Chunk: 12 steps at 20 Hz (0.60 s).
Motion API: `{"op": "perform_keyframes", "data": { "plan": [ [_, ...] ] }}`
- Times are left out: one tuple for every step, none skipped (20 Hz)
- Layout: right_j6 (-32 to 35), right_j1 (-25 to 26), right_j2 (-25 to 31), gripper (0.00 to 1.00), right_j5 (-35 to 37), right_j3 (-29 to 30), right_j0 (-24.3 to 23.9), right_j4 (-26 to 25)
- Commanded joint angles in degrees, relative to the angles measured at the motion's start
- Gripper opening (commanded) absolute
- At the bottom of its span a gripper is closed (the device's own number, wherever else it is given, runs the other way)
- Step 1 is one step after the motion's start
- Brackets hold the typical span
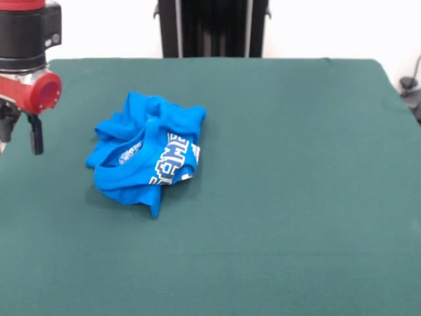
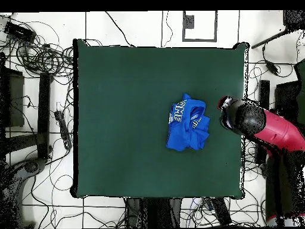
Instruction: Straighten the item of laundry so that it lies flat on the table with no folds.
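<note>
Hanging above the table's (image 1: pixel 296 197) edge beside the shirt (image 1: pixel 148 155), well apart from it, the gripper (image 1: pixel 20 131) holds nothing; its jaws are open. The blue shirt lies crumpled in a heap on the green cloth, its white lettering partly folded under.

arm (image 1: pixel 26 46): black cylinder housing | red round joint cap | crimson link

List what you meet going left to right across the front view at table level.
Gripper hanging over the table's left edge → crumpled blue T-shirt → a wide stretch of bare green table out to the right edge.
</note>
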Motion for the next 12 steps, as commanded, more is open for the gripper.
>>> {"op": "perform_keyframes", "data": {
  "plan": [
    [8.7, 3.1, 2.4, 1.0, 5.6, -0.1, 4.5, 3.9],
    [9.1, 3.1, 2.0, 1.0, 5.7, -0.3, 4.9, 4.2],
    [9.5, 3.2, 1.7, 1.0, 5.8, -0.4, 5.4, 4.4],
    [9.7, 3.5, 1.5, 1.0, 5.7, -0.6, 5.8, 4.7],
    [10.1, 3.8, 1.1, 1.0, 5.2, -0.6, 6.2, 4.9],
    [10.5, 4.1, 0.9, 1.0, 4.7, -0.7, 6.6, 5.2],
    [10.9, 4.3, 0.6, 1.0, 4.3, -0.6, 6.9, 5.4],
    [11.1, 4.5, 0.2, 1.0, 3.9, -0.6, 7.3, 5.6],
    [11.4, 4.5, 0.0, 1.0, 3.5, -0.3, 7.6, 5.9],
    [11.7, 4.6, -0.1, 1.0, 3.3, -0.1, 7.9, 6.2],
    [12.0, 4.4, -0.3, 1.0, 2.9, 0.4, 8.3, 6.4],
    [12.3, 4.2, -0.5, 1.0, 2.8, 0.7, 8.6, 6.8]
  ]
}}
